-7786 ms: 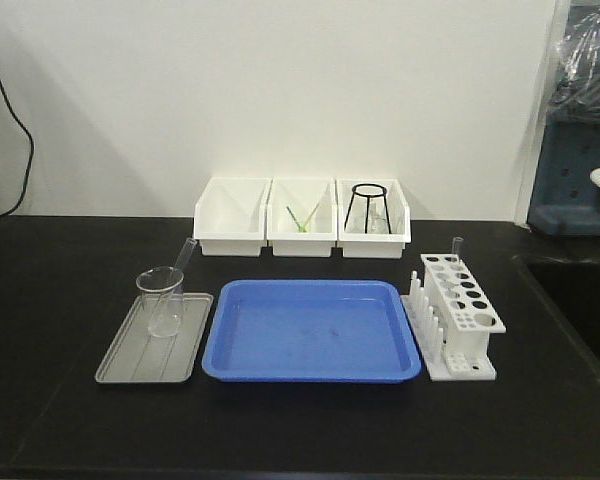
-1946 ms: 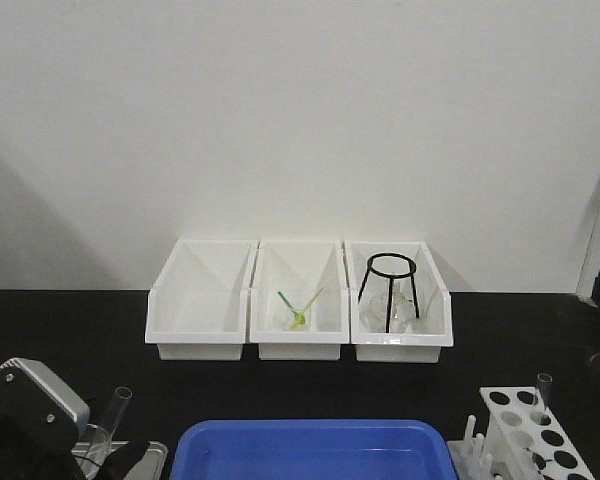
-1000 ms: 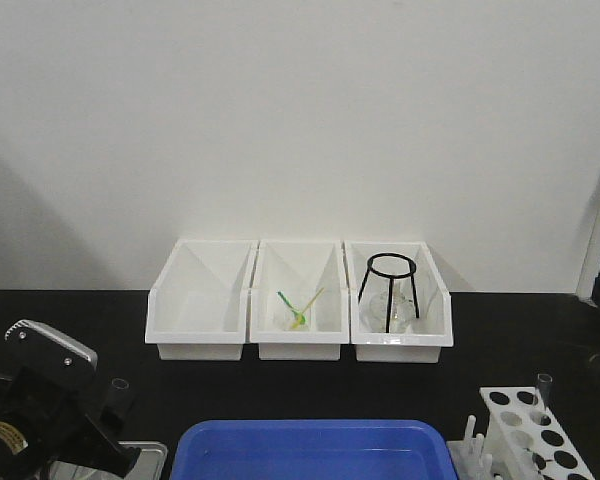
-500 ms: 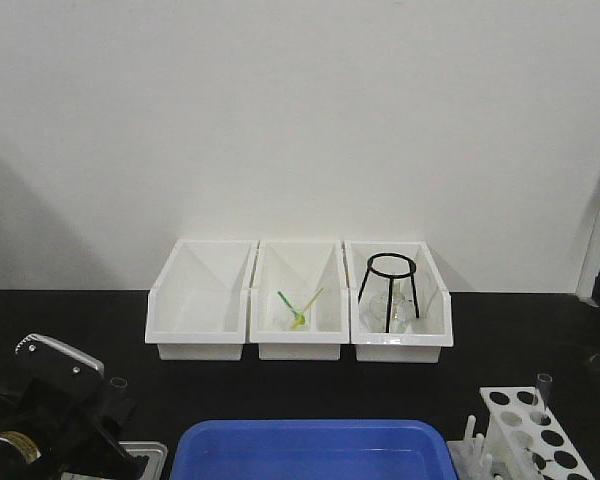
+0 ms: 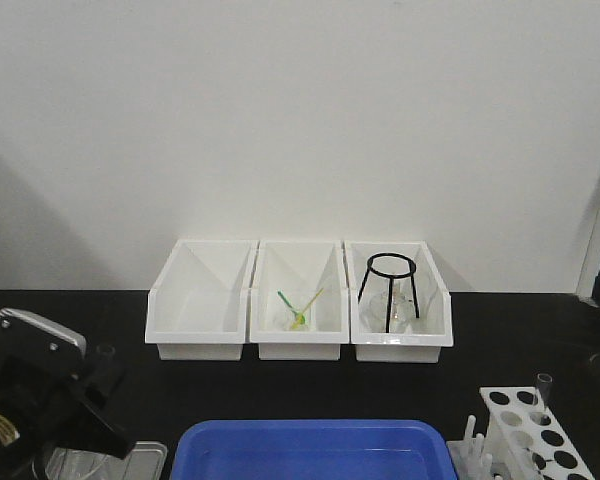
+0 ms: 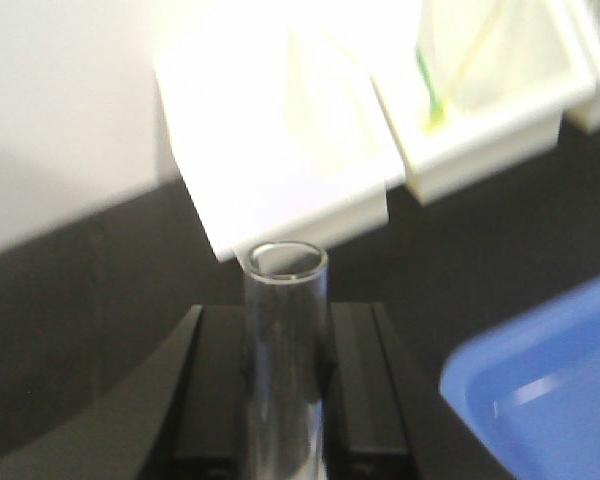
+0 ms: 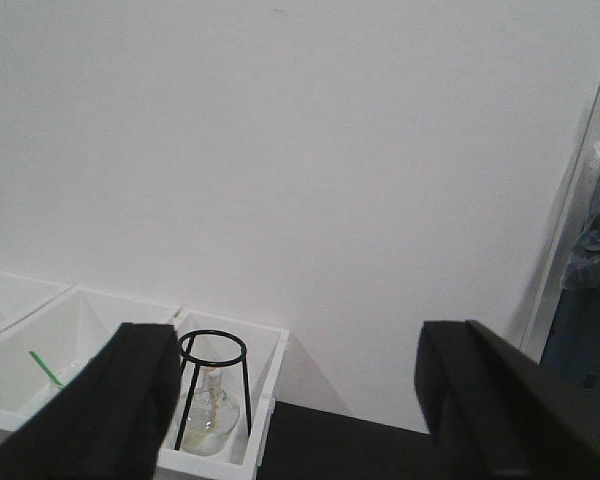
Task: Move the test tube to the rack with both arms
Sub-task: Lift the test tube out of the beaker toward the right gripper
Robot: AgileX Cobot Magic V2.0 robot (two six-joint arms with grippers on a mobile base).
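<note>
The test tube (image 6: pixel 284 350) stands upright between the two black fingers (image 6: pixel 218 385) of my left gripper (image 6: pixel 285 325), which is shut on it. Its open rim pokes out above the fingertips. In the front view the left arm (image 5: pixel 40 400) is at the lower left, and the tube's rim (image 5: pixel 105 352) shows just past the gripper. The white rack (image 5: pixel 525 432) stands at the lower right with another clear tube (image 5: pixel 543 388) in a back hole. My right gripper (image 7: pixel 300 385) is open and holds nothing. It faces the wall and does not show in the front view.
Three white bins (image 5: pixel 198 345) line the back wall. The middle one holds green and yellow sticks (image 5: pixel 298 308), and the right one holds a black tripod (image 5: pixel 388 290) over a flask. A blue tray (image 5: pixel 310 448) lies front centre, with a grey tray's corner (image 5: pixel 145 458) beside it.
Over the last second the left arm has moved up and to the left with the test tube in its jaws. The tube's rim now sits higher. The rack and bins have not moved.
</note>
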